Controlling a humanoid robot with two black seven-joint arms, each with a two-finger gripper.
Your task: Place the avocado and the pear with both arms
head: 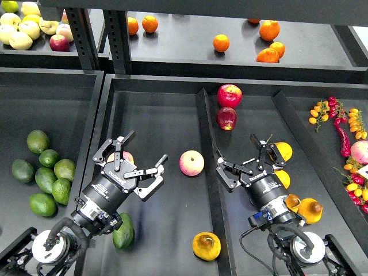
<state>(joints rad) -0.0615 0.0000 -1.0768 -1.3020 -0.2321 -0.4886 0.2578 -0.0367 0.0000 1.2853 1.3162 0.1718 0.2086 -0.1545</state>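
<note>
While both spread empty, left tool (140, 156) nears pink apple (191, 163).

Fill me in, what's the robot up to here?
Both arms hang over a black produce display, grippers open and empty. The left gripper hovers in the middle bin near a pink-yellow apple; the dark green avocado lies beside that arm's forearm. The right gripper is over the next bin by yellow pears. The dented yellow-orange pear sits at the middle bin's near edge. Neither target fruit is held.
</note>
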